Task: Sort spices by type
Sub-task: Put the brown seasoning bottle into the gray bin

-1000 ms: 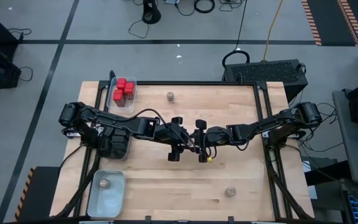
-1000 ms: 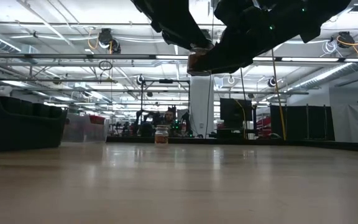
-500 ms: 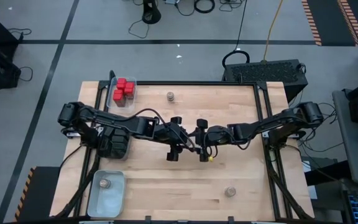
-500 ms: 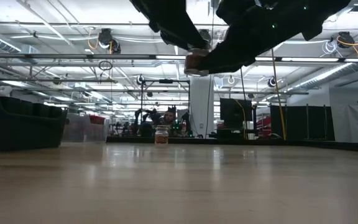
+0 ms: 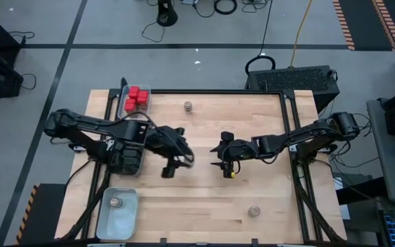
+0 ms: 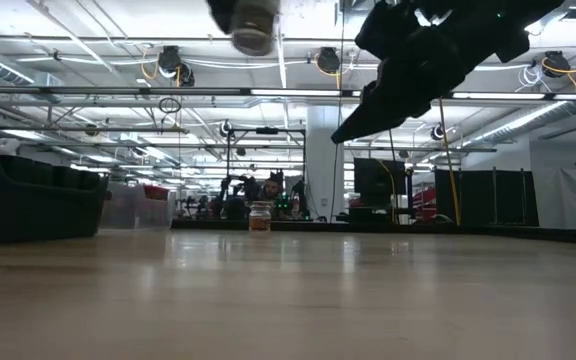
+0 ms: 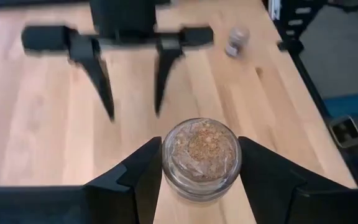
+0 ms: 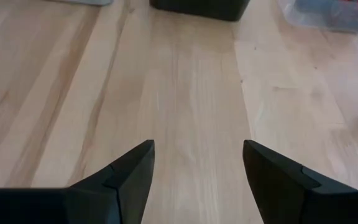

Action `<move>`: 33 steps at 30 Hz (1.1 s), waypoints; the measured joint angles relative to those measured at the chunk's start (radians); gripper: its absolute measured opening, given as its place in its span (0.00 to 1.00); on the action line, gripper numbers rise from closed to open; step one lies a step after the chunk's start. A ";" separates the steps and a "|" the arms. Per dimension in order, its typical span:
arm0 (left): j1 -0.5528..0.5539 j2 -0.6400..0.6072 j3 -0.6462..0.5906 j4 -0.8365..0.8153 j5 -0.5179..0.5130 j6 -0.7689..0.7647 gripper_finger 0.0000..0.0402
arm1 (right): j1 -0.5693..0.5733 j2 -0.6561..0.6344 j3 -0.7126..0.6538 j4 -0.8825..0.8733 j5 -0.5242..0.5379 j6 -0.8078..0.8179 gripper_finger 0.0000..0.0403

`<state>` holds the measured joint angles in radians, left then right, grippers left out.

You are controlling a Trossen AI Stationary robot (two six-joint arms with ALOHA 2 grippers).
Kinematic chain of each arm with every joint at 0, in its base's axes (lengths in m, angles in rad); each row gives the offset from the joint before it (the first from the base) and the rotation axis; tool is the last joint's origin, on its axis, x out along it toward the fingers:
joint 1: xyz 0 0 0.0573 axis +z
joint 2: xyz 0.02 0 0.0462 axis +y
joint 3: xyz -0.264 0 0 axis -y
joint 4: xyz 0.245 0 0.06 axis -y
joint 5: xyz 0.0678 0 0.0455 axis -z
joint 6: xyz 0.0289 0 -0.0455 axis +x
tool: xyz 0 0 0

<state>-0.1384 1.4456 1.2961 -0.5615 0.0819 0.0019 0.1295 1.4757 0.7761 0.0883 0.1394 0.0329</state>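
Observation:
A short round jar (image 7: 201,155) of brown spice sits between the fingers of my left gripper (image 5: 184,158), which is shut on it left of the table's middle, high above the wood; the low view shows the jar (image 6: 253,22) at the picture's top. My right gripper (image 5: 215,156) stands open and empty at the middle, facing the left one, and also shows as the right gripper (image 7: 132,81) in the left wrist view. Red blocks (image 5: 137,98) fill a clear tray at the far left. Dark tins (image 5: 127,159) stand under my left arm. Another jar (image 5: 115,202) sits in the pale tray (image 5: 125,221). My left gripper pinches the jar's round wall (image 7: 166,163) between its two fingers, one on each side. The fingers slant down toward the table's right. One round end of the jar faces the wrist camera. The jar is lifted clear of the table.
One loose jar (image 5: 188,106) stands near the far edge and also shows as a far jar (image 6: 259,217) in the low view; another jar (image 5: 254,211) stands near the front right. Bare wood lies between and before the grippers.
My left gripper has drawn back toward the table's left edge and risen, carrying the jar away from my right gripper, which it met at the middle a second ago. My right gripper has stayed at the middle and now has nothing between its fingers.

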 joint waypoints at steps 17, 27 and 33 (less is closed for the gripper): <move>-0.554 -0.511 -0.489 -0.023 -0.370 -0.765 0.48 | 0.000 0.000 0.000 0.015 -0.001 0.027 0.56; -0.992 -0.491 -0.574 -0.010 -0.654 -1.043 0.48 | -0.005 0.001 0.000 0.048 0.063 0.063 0.56; -1.147 -0.406 -0.574 -0.033 -0.759 -1.098 0.48 | -0.006 0.001 0.000 0.092 0.072 0.102 0.56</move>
<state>-1.2855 1.0393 0.7219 -0.5940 -0.6768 -1.0957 0.1238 1.4765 0.7761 0.1803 0.2117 0.1344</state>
